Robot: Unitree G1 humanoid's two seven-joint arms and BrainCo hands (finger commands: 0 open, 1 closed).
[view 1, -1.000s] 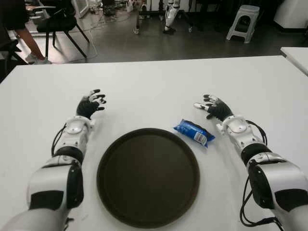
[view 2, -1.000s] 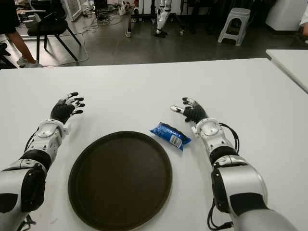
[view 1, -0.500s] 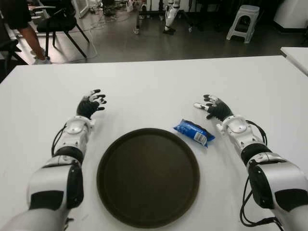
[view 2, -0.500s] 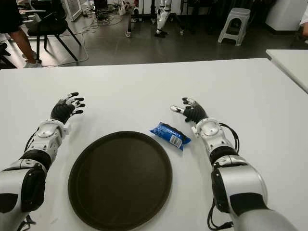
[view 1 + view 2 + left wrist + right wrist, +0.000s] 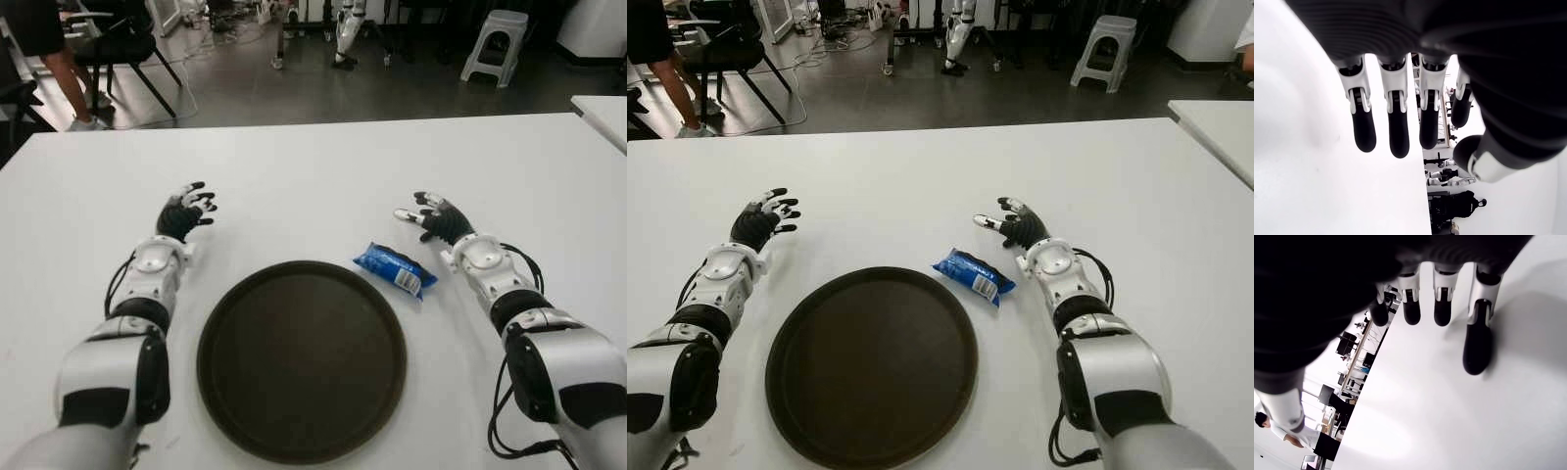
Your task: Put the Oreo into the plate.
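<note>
A blue Oreo packet [image 5: 395, 269] lies on the white table [image 5: 313, 162], just off the upper right rim of the round dark brown plate [image 5: 302, 358]. My right hand [image 5: 432, 217] sits a short way to the right of the packet and slightly beyond it, fingers spread, holding nothing. My left hand [image 5: 186, 210] is at the plate's far left, also open and empty. In the wrist views the fingers [image 5: 1394, 122] of the left hand and the fingers [image 5: 1478, 340] of the right hand extend over bare table.
A second white table [image 5: 602, 110] shows at the right edge. Beyond the table's far edge are a chair [image 5: 125, 49], a person's legs [image 5: 67, 83] and a grey stool [image 5: 495, 44] on the floor.
Both hands and the packet stay where they were. Only the person in the background has shifted slightly.
</note>
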